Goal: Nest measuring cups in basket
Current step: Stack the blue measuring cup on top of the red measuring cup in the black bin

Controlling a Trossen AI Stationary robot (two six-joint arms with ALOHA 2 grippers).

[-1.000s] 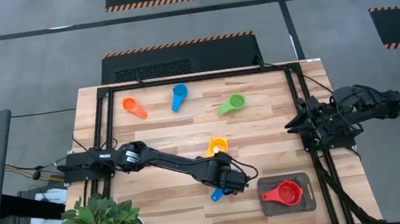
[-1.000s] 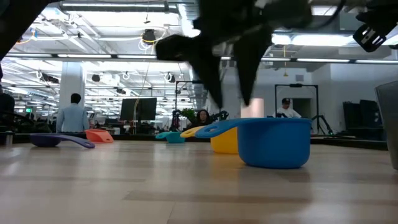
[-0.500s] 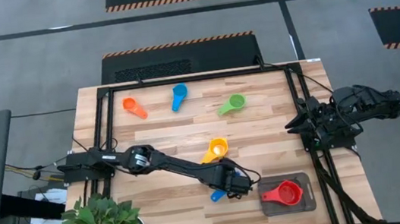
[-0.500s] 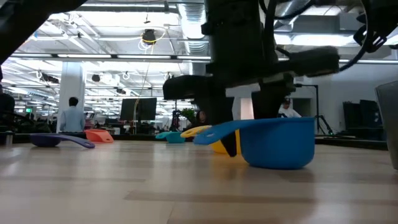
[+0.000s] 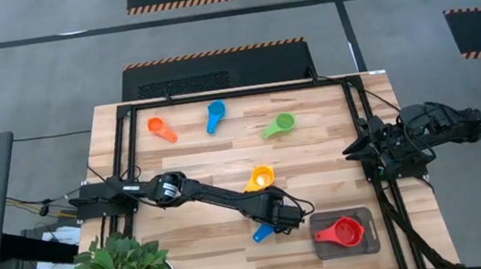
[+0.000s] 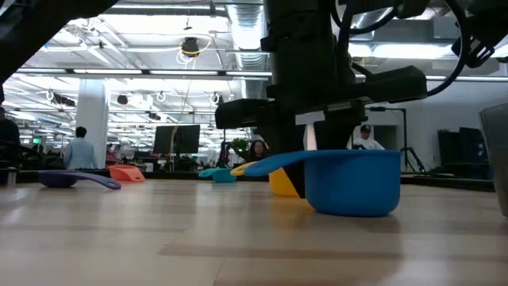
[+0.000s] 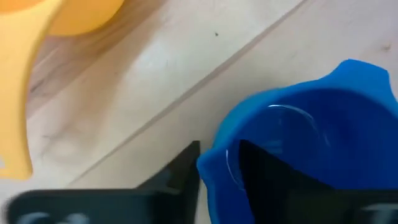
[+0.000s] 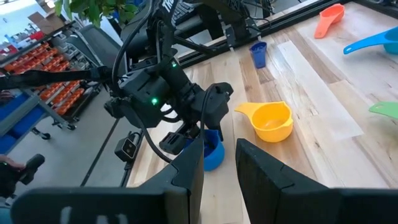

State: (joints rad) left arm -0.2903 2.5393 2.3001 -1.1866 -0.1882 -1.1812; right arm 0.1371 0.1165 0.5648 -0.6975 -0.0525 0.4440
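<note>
L pincer (image 5: 279,221) straddles blue cup (image 5: 263,232) wall at counter (image 5: 199,167) 5 o'clock, fingers closing on it. R pincer (image 5: 355,148) parked at 3 o'clock, part open, empty.

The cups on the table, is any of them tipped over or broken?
Nothing stands out. The orange cup, far blue cup, green cup and yellow cup sit upright; the red cup sits in the basket. The left gripper straddles the near blue cup's rim.

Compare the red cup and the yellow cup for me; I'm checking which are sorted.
The red measuring cup lies inside the dark basket; the yellow measuring cup sits on the bare wooden table. Red's handle points left in the high view, yellow's toward lower left. Both sit upright, ungripped.
</note>
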